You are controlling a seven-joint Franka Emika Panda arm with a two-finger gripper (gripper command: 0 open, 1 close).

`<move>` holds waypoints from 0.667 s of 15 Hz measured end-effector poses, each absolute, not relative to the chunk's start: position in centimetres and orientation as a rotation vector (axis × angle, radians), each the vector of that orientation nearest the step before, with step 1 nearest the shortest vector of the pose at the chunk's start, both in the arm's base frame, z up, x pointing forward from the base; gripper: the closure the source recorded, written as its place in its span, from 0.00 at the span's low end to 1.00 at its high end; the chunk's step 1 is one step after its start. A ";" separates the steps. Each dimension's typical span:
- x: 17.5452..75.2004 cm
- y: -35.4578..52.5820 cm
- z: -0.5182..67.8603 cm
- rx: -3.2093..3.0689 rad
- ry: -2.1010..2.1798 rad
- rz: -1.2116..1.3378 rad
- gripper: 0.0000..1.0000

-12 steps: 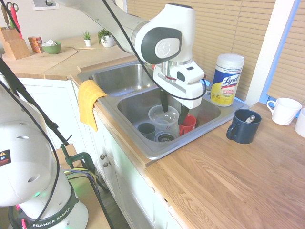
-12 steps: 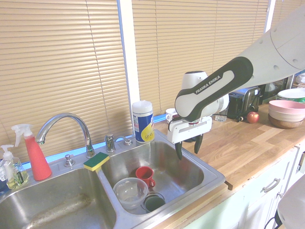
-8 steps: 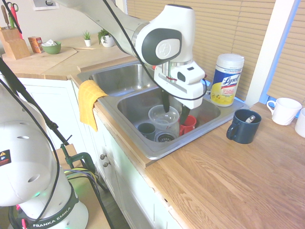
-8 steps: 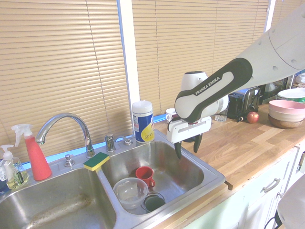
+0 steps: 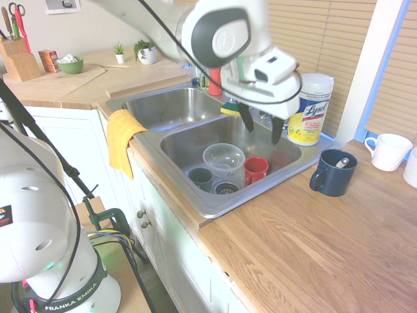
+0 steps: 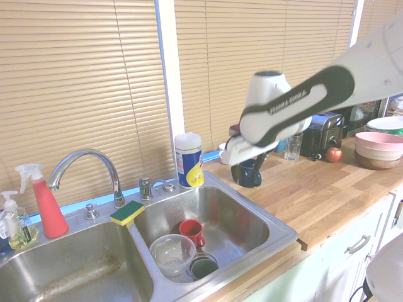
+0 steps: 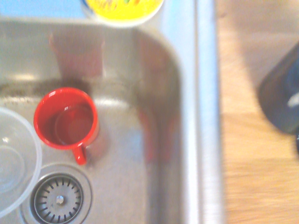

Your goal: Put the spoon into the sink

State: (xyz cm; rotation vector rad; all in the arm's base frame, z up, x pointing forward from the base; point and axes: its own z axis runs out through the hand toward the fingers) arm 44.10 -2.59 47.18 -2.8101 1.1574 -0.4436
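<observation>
The spoon [image 5: 343, 162] stands in a dark blue mug [image 5: 332, 173] on the wooden counter, just right of the sink [image 5: 215, 205]; only its silver end shows above the mug's rim. My gripper [image 5: 260, 125] hangs open and empty above the back of the right basin, left of the mug and apart from it, blurred by motion. In the second exterior view the mug [image 6: 247, 173] sits behind my hand, past the sink's [image 6: 277, 223] far corner, and the spoon is hidden. The wrist view looks down on the basin's wall [image 7: 201, 116] with the mug [image 7: 282, 102] at the edge.
In the right basin stand a red mug [image 5: 255, 169], a clear bowl [image 5: 223, 160] and a dark cup [image 5: 201, 177]. A Lysol can [image 5: 311, 107] stands behind the sink, a white mug [image 5: 389, 151] beyond the blue one. A yellow cloth [image 5: 122, 140] drapes the front rim.
My gripper has risen higher above the right basin and swung toward the back right, nearer the blue mug. It stayed open. Nothing else moved.
</observation>
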 end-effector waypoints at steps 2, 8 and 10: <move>44.6 -5.1 50.3 -2.792 1.170 -0.430 0.00; 48.9 -11.0 50.7 -2.859 1.193 -0.308 0.00; 50.0 -12.7 51.0 -2.906 1.155 -0.302 0.00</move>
